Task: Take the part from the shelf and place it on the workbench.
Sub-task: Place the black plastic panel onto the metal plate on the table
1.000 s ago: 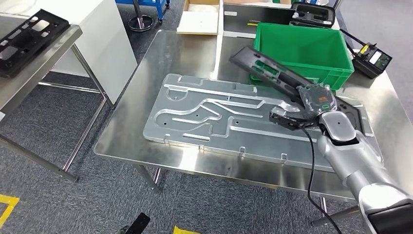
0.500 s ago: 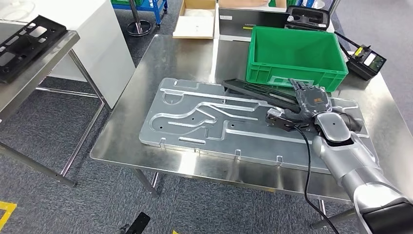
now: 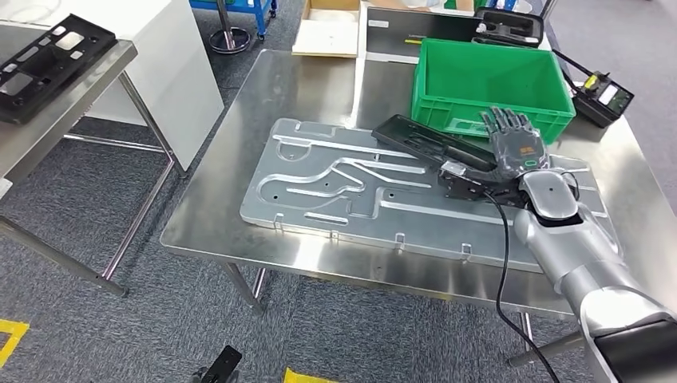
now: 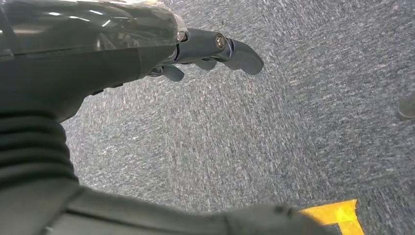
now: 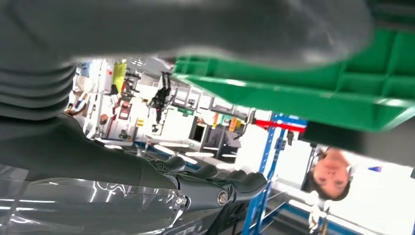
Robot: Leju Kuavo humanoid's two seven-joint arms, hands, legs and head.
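- Steel tabletop (image 3: 263, 104) fills the middle of the head view, grey carpet around it, with a large machined aluminium plate (image 3: 335, 187) lying flat on it.
- Green crate (image 3: 487, 84) sits at the upper right of the frame, just behind the plate.
- The black part (image 3: 423, 144) is down now: a second ago it was tilted up in the air, and here it lies low across the plate's right half, one end by the crate.
- Right hand (image 3: 511, 148) has let go, fingers (image 3: 503, 121) spread and pointing toward the crate, palm over the part's near end; whether it touches the part, I can't tell.
- Left hand (image 4: 205, 51) hangs over the carpet, fingers loosely extended, holding nothing.
- Another black tray (image 3: 48, 56) rests on the shelf (image 3: 80, 100) at the upper left.
- A person (image 5: 333, 171) stands in the background of the right wrist view.
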